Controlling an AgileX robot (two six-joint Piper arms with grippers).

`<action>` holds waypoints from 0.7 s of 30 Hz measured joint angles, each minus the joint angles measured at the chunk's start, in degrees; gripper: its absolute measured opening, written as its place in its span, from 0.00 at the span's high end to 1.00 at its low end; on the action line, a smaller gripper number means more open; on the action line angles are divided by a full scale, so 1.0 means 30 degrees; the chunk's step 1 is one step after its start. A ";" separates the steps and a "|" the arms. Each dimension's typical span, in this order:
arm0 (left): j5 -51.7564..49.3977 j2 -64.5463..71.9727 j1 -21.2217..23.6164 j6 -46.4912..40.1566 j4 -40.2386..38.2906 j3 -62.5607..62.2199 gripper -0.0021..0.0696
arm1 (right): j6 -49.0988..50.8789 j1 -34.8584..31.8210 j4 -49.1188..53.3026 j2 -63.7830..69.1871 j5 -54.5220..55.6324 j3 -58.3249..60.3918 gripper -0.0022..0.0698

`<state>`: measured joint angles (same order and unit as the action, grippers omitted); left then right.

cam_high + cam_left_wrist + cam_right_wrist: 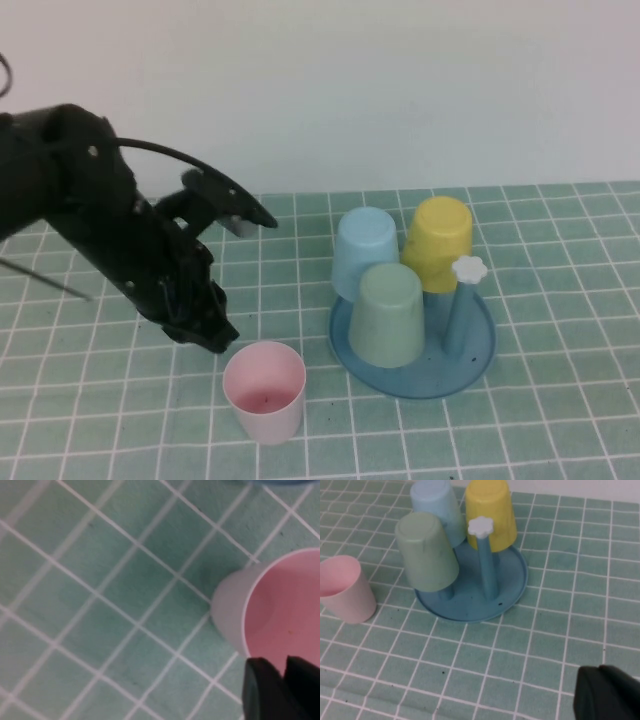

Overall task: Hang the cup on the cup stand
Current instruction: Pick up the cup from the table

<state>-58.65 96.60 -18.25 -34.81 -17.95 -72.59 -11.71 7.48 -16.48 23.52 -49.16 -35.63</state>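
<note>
The pink cup (264, 390) stands upright, mouth up, on the desk (560, 420), just beside the cup stand (470, 365) and clear of its tray rim. It has not yet been lifted or inverted, so hanging it remains to be done.

The left gripper (215, 335) is still above the cup's rim, on the side away from the stand. In the left wrist view the dark fingers (265, 692) appear over the near edge of the cup's mouth and appear nearly together; nothing is held between them. They do not yet touch the rim. This position suits a pinch on the thin wall, one finger inside and one outside; that is a judgement.

The stand carries three inverted cups: a green cup (388, 312), a blue cup (362, 252) and a yellow cup (440, 242). One peg (462, 310) with a white flower cap (468, 268) is free, on the far side of the stand from the left fingers. It is probably the target, since inverted storage lets a cup drain.

The right gripper (607, 692) is parked well away from the stand, its fingers fully closed and empty.
</note>
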 joint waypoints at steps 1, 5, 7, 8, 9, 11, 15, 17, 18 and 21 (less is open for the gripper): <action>-0.0269 0.0364 0.0000 0.0000 -0.0261 -0.0135 0.84 | 0.0000 0.0000 0.0000 0.0000 -0.0051 0.0000 0.97; -0.0555 0.1685 -0.0038 0.0000 -0.0820 -0.0600 0.65 | 0.0000 0.0000 0.0000 0.0000 -0.0236 0.0000 0.97; -0.0459 0.2118 -0.0038 0.0000 -0.0820 -0.0650 0.58 | 0.0000 0.0000 0.0000 0.0000 -0.0280 0.0000 0.97; -0.0347 0.2286 -0.0038 0.0000 -0.0820 -0.0650 0.56 | -0.0015 0.0000 0.0000 0.0000 -0.0280 0.0000 0.97; -0.0187 0.2454 -0.0038 0.0000 -0.0820 -0.0650 0.55 | -0.0015 0.0000 0.0000 0.0000 -0.0280 0.0000 0.97; -0.0005 0.2750 -0.0038 0.0000 -0.0858 -0.0680 0.53 | -0.0015 0.0000 0.0000 0.0000 -0.0280 0.0000 0.97; 0.0302 0.3442 -0.0038 0.0000 -0.1095 -0.0680 0.53 | -0.0015 0.0000 0.0000 0.0000 -0.0308 0.0000 0.97; 0.0465 0.3731 -0.0038 0.0000 -0.1138 -0.0680 0.53 | -0.0015 0.0000 0.0000 0.0000 -0.0319 0.0000 0.97; 0.0555 0.3857 -0.0038 0.0077 -0.1214 -0.0680 0.53 | -0.0015 0.0000 0.0000 0.0000 -0.0353 0.0000 0.97; 0.0647 0.3932 -0.0038 0.0261 -0.1301 -0.0680 0.65 | -0.0015 0.0000 0.0000 0.0000 -0.0351 0.0000 0.97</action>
<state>-56.71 108.40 -18.37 -34.03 -21.85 -74.63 -11.76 7.48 -16.48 23.52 -50.21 -35.63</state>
